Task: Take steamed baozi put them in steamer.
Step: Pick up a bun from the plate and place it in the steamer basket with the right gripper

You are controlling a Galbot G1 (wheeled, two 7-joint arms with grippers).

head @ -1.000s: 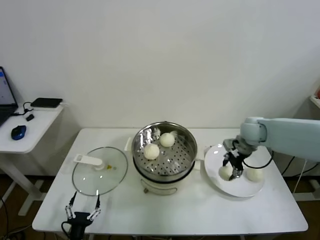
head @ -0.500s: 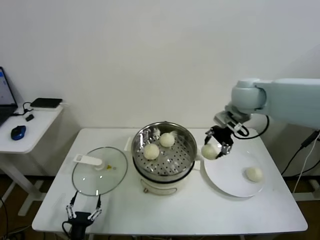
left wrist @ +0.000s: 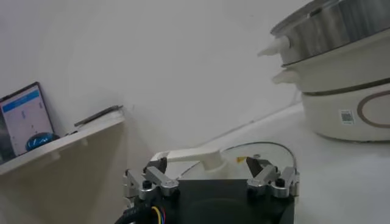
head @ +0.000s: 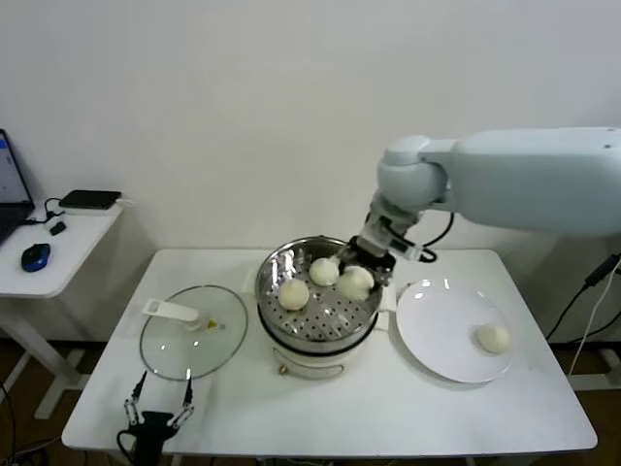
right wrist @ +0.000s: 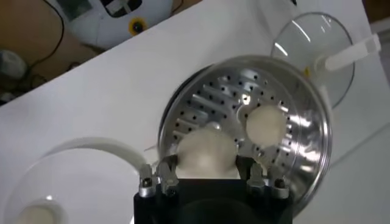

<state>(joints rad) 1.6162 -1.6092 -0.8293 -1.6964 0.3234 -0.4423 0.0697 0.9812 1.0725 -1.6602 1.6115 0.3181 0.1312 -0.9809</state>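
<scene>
My right gripper [head: 357, 279] is shut on a cream-white baozi [head: 355, 282] and holds it just over the right side of the shiny perforated steamer [head: 275, 268]. Two more baozi [head: 294, 293] [head: 323, 271] lie on the steamer floor. A last baozi [head: 494, 337] rests on the white plate [head: 441, 335] to the right. In the right wrist view the held baozi [right wrist: 206, 152] fills the gap between the fingers [right wrist: 166, 169] above the steamer [right wrist: 207, 106]. My left gripper [head: 155, 419] is parked open at the table's front left edge.
The glass lid [head: 192, 332] with its white handle lies flat left of the steamer, just beyond the left gripper [left wrist: 210, 173]. A side desk with a mouse [head: 36, 256] stands at far left. The steamer sits on a white pot base [left wrist: 347, 103].
My right gripper lifted a baozi off the plate and carried it left, from over the plate to over the steamer. The left arm has not moved.
</scene>
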